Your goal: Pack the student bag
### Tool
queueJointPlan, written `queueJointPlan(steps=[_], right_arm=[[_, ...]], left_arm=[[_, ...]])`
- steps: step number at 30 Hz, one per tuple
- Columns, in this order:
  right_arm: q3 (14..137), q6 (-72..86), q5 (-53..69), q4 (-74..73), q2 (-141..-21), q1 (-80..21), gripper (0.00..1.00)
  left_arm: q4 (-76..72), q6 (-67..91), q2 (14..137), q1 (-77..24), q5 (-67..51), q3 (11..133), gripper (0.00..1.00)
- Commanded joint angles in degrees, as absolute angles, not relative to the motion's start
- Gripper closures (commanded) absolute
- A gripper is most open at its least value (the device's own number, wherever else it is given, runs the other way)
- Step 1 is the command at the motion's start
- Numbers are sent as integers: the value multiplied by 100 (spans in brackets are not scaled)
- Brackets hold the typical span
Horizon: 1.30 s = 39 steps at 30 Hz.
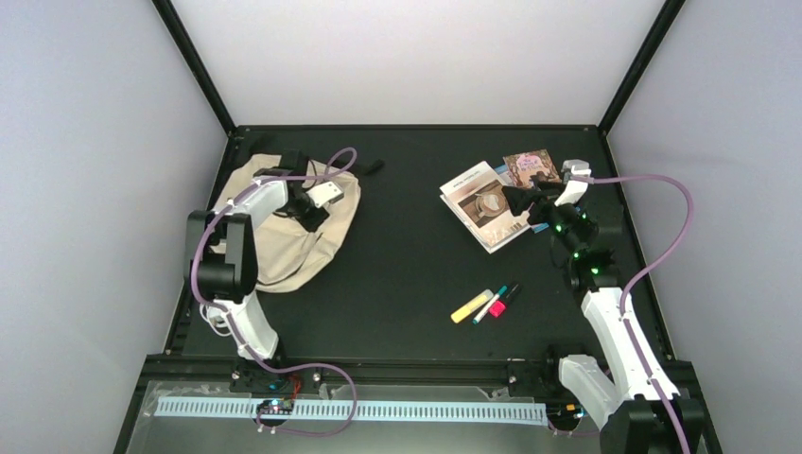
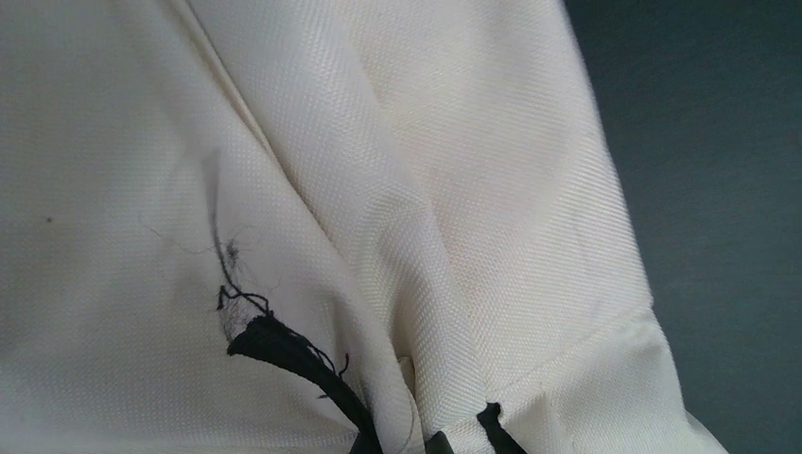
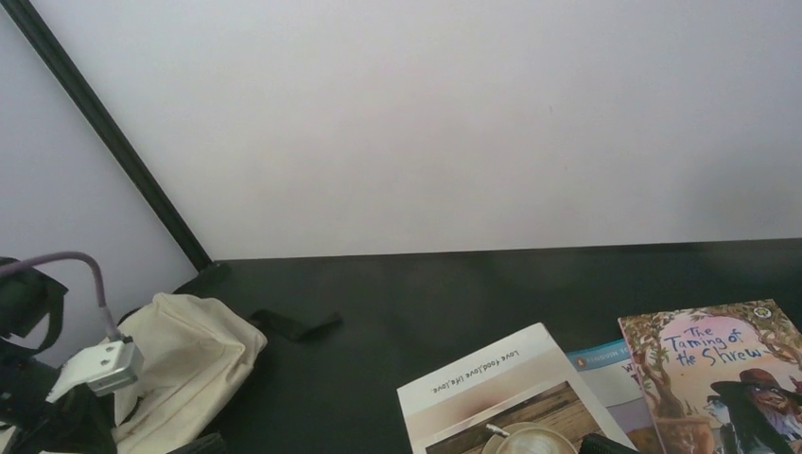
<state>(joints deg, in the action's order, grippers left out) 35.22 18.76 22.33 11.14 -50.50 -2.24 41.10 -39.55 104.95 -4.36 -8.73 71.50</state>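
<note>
Presently, bag (image 1: 284, 248) on bench (image 1: 407, 246): left gripper (image 1: 307, 214) clamped on its fabric, likely to lift the opening; right gripper (image 1: 518, 199), spread empty, poised over books (image 1: 478, 203) for pickup.

white walls (image 1: 416, 57), black tabletop (image 1: 407, 255), dark corner posts (image 1: 194, 66)

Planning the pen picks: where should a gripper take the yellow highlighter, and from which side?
Likely across the barrel of the yellow highlighter, toward its near-left end, from straight above. It lies flat on a slant; the green pen crowds its far-right end.
</note>
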Motion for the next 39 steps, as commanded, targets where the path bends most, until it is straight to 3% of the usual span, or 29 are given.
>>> queueJointPlan(steps=[1,11,12,13,14,15,20,24,30,39], right_arm=[[3662,1921,2294,981,-4913,-251,0],[4161,1927,2674,332,-5139,-334,0],[4243,1900,2728,233,-5247,-434,0],[4324,1843,2767,122,-5374,-539,0],[4429,1754,2767,2,-5496,-668,0],[4527,1650,2731,-137,-5640,-817,0],[5075,1367,2457,-714,-6378,-1394,0],[5531,1289,2307,-1117,-7053,-1903,0],[6122,1310,2105,-1574,-8285,-2553,0],[7032,1397,2140,-2306,-10420,-2955,0]], left_arm=[[4720,-3947,9792,-1116,-1899,7344,99],[6198,-5173,8562,-2940,-2809,6952,98],[6379,-5268,8551,-3097,-2831,6944,91],[6553,-5307,8558,-3235,-2822,6944,59],[6707,-5304,8560,-3348,-2806,6955,13],[6820,-5278,8537,-3413,-2796,6991,3],[6550,-4633,8134,-3122,-2499,7420,1],[6247,-4020,8282,-2066,-2297,8010,1],[5928,-3412,9555,-259,-1289,8314,1],[5910,-3340,11562,592,-2227,9173,1]])
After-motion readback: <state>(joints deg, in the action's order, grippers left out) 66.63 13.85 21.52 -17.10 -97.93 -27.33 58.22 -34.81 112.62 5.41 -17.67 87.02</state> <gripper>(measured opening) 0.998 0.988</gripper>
